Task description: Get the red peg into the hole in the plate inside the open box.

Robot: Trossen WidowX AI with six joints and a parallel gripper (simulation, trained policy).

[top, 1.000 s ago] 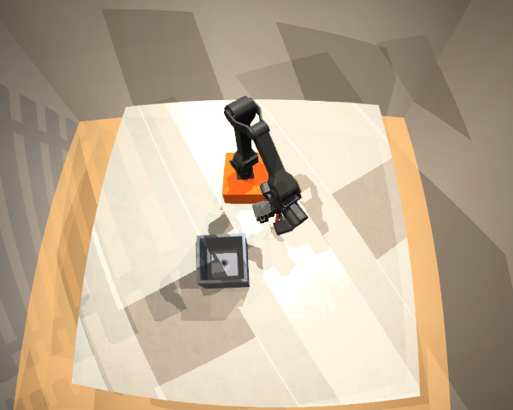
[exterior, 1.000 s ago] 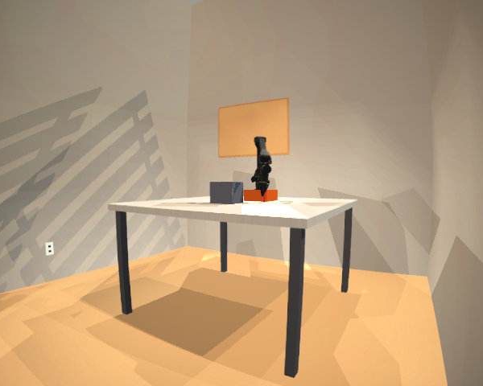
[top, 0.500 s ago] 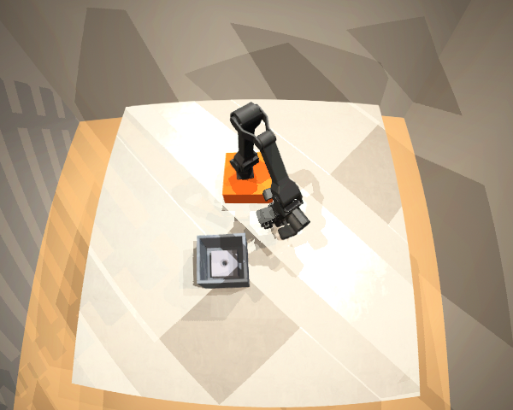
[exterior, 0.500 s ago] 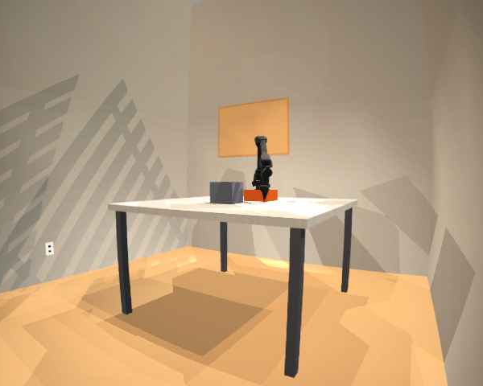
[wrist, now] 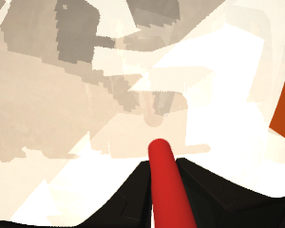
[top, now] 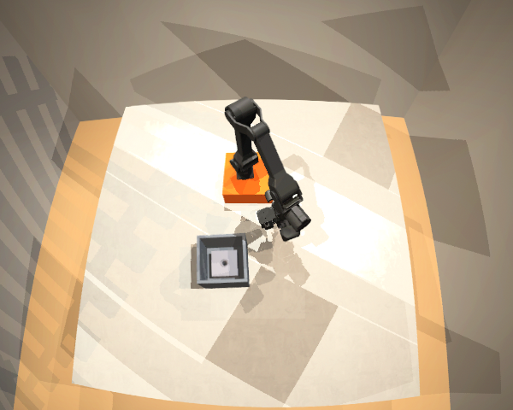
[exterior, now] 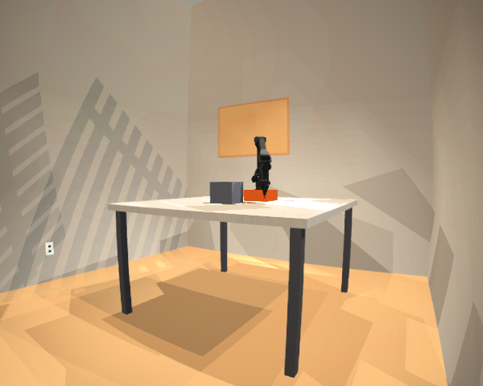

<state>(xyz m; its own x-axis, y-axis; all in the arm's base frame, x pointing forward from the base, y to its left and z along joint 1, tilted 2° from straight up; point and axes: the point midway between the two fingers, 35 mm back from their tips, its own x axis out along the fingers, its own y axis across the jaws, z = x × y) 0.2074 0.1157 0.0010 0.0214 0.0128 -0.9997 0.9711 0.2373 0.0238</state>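
The red peg [exterior: 264, 196] [wrist: 167, 182] has been grasped, but it has not been brought to the open gray box [top: 222, 284] [exterior: 224, 192], which is seen beside the arm's orange base. Carrying, lowering and full insertion are left; the hole in the pale plate [top: 216, 267] at the box's bottom is unfilled. In the wrist view, the peg is pinched between the black fingertips of the gripper [exterior: 264, 193] [wrist: 162, 163], with its rounded end extended past them. From above, the peg is hidden by the arm.
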